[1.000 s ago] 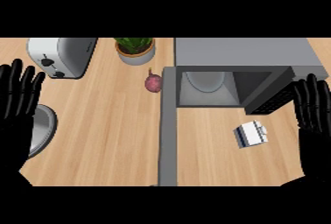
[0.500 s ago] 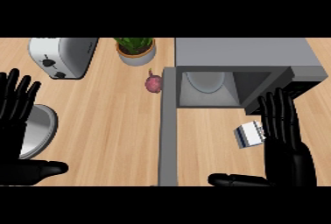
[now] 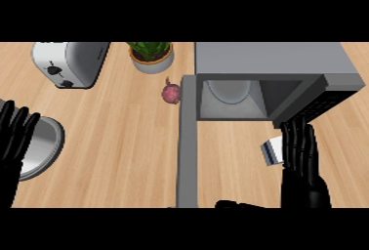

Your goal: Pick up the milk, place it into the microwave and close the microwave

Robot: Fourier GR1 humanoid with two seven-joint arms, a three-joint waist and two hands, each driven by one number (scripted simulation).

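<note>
Microwave [image 3: 277, 59] is sitting at the counter's far right with its door [image 3: 317, 100] swung open toward me; I am seeing a pale round plate [image 3: 229, 91] inside the cavity and nothing else in there. Milk [image 3: 271, 150] is lying on the wooden counter [image 3: 122, 146] just in front of the open microwave, a small white carton with a blue side, outside the cavity.

I am holding the right hand [image 3: 302, 161] right beside the milk, on its right; its fingers [image 3: 297, 136] are stretched out straight toward the microwave's control panel, released, curling round nothing. They are overlapping the carton's right edge in this view, and I cannot tell whether they are touching it.

Left hand [image 3: 14, 139] is resting at the left edge, fingers straight and spread, lying over the rim of a metal bowl [image 3: 42, 146]; I am seeing nothing in that bowl.

Farther back, a toaster [image 3: 69, 62], a potted plant [image 3: 151, 56] and a purple onion [image 3: 172, 93] are standing well apart from both hands.
</note>
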